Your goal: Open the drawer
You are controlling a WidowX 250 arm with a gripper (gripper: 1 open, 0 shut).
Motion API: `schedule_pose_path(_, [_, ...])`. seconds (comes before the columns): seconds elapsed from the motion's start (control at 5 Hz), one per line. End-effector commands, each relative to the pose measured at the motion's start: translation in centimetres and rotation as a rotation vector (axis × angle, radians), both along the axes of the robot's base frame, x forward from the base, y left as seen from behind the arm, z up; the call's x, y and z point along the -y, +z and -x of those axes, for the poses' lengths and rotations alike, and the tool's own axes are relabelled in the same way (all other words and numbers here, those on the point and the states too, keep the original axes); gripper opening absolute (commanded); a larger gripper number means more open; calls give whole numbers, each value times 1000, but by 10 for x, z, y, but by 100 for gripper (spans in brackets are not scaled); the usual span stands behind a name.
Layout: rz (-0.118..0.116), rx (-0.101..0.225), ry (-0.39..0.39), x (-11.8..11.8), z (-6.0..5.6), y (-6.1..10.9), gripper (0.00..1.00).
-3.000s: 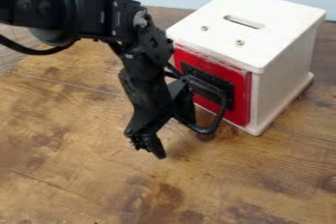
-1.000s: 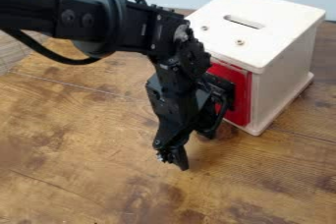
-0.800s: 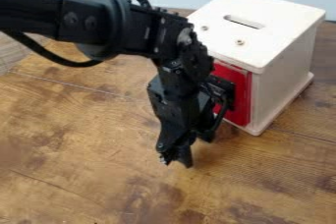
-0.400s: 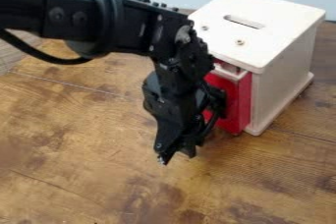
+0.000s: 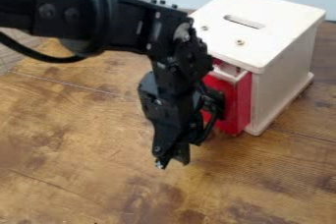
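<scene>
The red drawer (image 5: 233, 106) sits in the front of the cream-white cabinet (image 5: 269, 33) and sticks out a little from the cabinet face. My black gripper (image 5: 167, 155) hangs straight down right in front of the drawer, fingertips close together just above the wooden table. The fingers look closed around the drawer's black loop handle. The gripper body hides most of that handle.
The cabinet stands at the back right of a worn wooden table (image 5: 79, 169), with a slot (image 5: 243, 20) in its top. The thick black arm (image 5: 92, 17) reaches in from the upper left, across the table's left half.
The gripper's fingers have closed and it has shifted slightly left, toward the table's near side. The red drawer has slid a little way out of the cabinet.
</scene>
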State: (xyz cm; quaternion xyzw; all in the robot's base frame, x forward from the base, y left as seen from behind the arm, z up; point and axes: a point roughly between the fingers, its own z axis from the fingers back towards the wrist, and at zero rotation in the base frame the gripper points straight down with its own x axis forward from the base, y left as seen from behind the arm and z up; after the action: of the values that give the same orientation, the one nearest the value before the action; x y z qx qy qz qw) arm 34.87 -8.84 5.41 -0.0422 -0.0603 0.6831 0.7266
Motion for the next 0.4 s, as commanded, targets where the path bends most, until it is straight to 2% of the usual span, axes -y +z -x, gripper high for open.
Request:
schedule_pose_path(0.0, [15,68,-41,13,4,28,0])
schedule_pose_path(0.2, [10,66,-46,11,8,27,0])
